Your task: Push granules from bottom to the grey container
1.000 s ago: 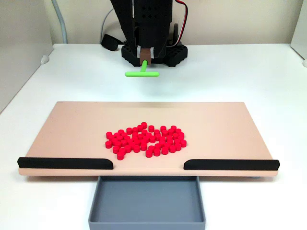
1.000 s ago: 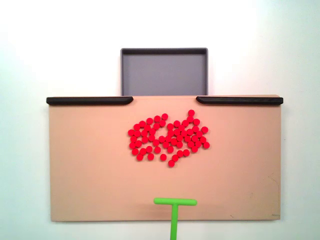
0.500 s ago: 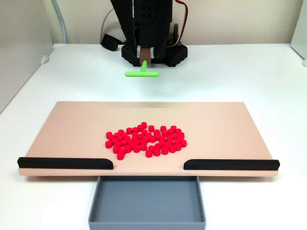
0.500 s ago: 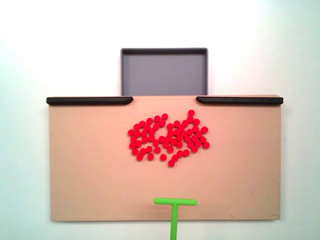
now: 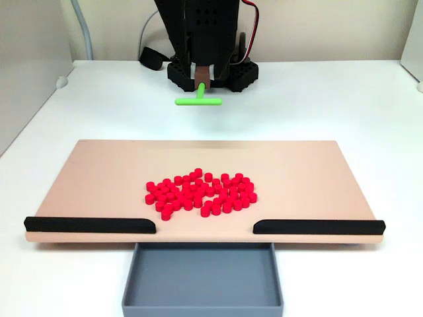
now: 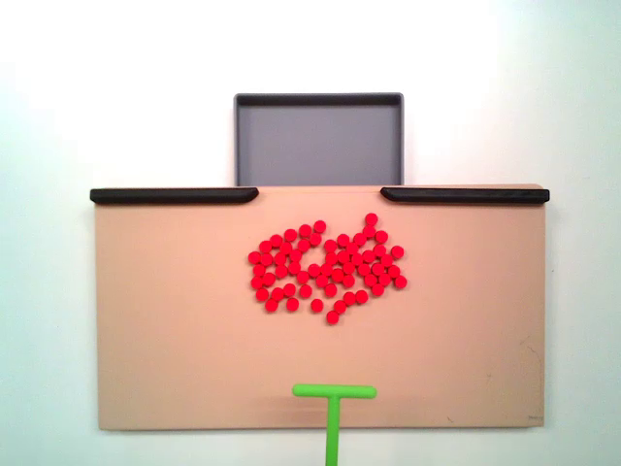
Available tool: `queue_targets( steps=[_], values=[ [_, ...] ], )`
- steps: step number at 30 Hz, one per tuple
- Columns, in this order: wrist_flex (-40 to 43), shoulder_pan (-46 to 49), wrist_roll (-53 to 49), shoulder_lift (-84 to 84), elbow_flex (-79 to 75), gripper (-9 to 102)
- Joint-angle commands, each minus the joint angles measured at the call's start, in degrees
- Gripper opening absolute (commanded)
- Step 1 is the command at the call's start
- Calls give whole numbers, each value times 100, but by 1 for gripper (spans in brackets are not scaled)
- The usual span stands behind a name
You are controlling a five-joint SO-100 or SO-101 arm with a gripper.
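Pile of tiny bright red cylindrical granules sits mid-board on the flat tan board; shallow blue-grey plastic container just past its slotted edge; black claw grips the green T-shaped pusher, well short of the pile.

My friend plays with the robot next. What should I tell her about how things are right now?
Gripper: dark arm at the far end of the table holds a green T-shaped pusher bar; the jaws themselves can't be made out.
Things: the tiny red cylindrical granules sit in one cluster mid-way on the flat tan board. The pusher's crossbar is near the board's edge, apart from the cluster. The shallow blue-grey plastic tray lies beyond the gap between two black strips.
Done: nothing; the tray is empty.
Left: push all granules through the gap into the tray.
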Motion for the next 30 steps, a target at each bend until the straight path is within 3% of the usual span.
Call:
queue_targets(
  steps=[1, 30],
  values=[
    [-35, -44, -26, 167, -44, 0],
    [-35, -62, -229, 132, -44, 0]
  ],
)
